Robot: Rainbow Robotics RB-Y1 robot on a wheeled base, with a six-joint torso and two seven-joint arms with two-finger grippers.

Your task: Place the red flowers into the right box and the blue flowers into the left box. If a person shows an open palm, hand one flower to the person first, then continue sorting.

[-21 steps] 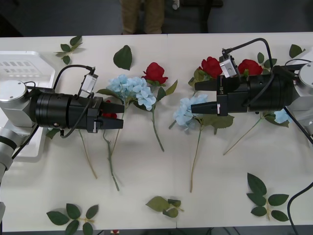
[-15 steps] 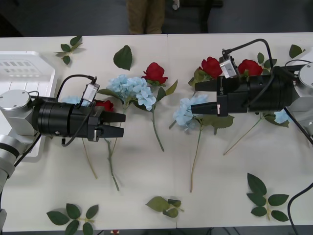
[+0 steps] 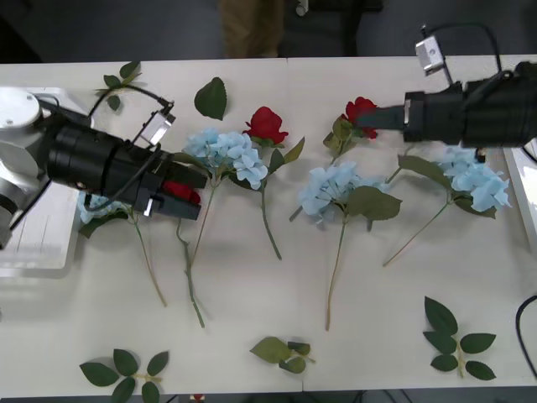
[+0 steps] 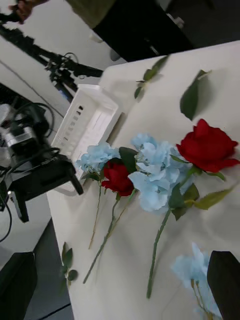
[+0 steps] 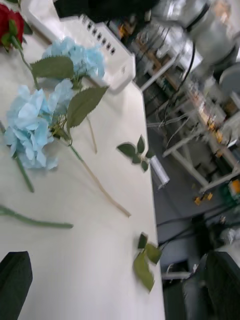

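Note:
My left gripper [image 3: 195, 196] is open, its fingers on either side of a red flower head [image 3: 178, 190] lying left of centre. My right gripper [image 3: 369, 120] is open at the far right, its tips beside another red flower [image 3: 359, 107]. A third red flower [image 3: 267, 123] lies by a blue flower [image 3: 228, 151]. More blue flowers lie at the centre [image 3: 329, 186], at the right [image 3: 480, 180] and under my left arm [image 3: 99, 206]. The left box [image 3: 33, 248] sits at the left edge and the right box [image 3: 529, 180] at the right edge. The open palm is out of view.
Loose green leaf sprigs lie along the near edge [image 3: 124, 369] [image 3: 457, 340] [image 3: 284, 353] and at the far side [image 3: 211, 97] [image 3: 122, 80]. A person in tan trousers [image 3: 252, 25] stands behind the table. Bare tabletop lies between the stems and the near edge.
My left arm swung back toward the left box, and its gripper now angles onto the red flower. My right arm pulled away to the far right, uncovering the right blue flower.

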